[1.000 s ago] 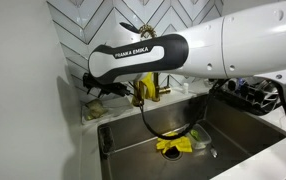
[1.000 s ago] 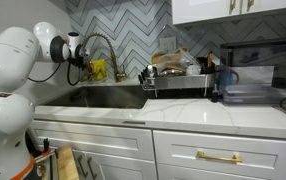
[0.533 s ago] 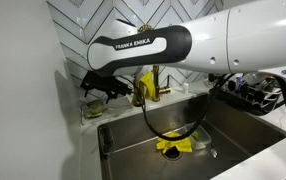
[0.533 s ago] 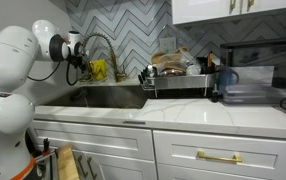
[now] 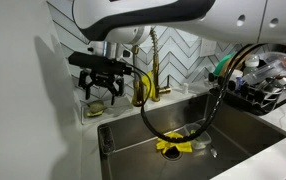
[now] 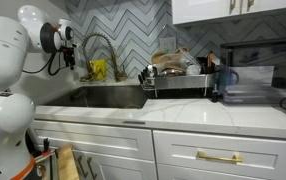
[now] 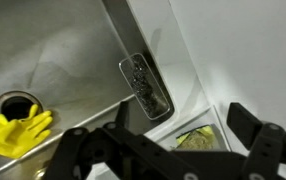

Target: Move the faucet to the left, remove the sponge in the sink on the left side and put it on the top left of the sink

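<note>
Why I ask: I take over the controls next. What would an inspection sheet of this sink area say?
Surface: white marble countertop around a stainless steel sink.
Job's things: brass spring-neck faucet behind the basin; greenish sponge on the counter corner, outside the basin.
Clutter: yellow rubber glove lying in the sink; loaded metal dish rack.
Grippers: black pincer open, above the sponge, holding nothing.
Cables: black cable hanging from the robot arm, above the basin.
Surroundings: grey chevron-tile backsplash; white cabinets.
</note>
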You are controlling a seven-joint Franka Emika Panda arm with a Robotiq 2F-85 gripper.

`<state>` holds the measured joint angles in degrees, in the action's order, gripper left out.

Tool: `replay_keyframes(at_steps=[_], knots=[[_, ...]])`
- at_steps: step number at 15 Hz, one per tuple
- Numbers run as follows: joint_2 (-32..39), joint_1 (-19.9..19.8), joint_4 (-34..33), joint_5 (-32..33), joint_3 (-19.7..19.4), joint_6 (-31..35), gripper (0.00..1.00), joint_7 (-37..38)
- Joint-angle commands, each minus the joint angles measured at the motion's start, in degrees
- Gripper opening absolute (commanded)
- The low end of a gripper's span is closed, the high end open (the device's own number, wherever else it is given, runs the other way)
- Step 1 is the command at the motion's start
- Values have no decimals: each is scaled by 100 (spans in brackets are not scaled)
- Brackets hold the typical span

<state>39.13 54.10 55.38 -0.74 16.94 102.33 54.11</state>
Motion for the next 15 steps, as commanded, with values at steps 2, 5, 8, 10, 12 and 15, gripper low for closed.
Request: replay_keyframes(at_steps=[2, 5, 8, 10, 12, 15], knots=[[-418, 226, 65, 352, -161, -1482, 100, 668], [-576, 354, 28, 896, -161, -2416, 100, 398], [-791, 534, 139, 1613, -177, -2905, 100, 188], [-937, 621, 269, 1993, -161, -2656, 100, 253], [-1092, 677, 402, 2246, -137, -2471, 100, 380], [-1309, 734, 638, 2560, -107, -2162, 100, 401]])
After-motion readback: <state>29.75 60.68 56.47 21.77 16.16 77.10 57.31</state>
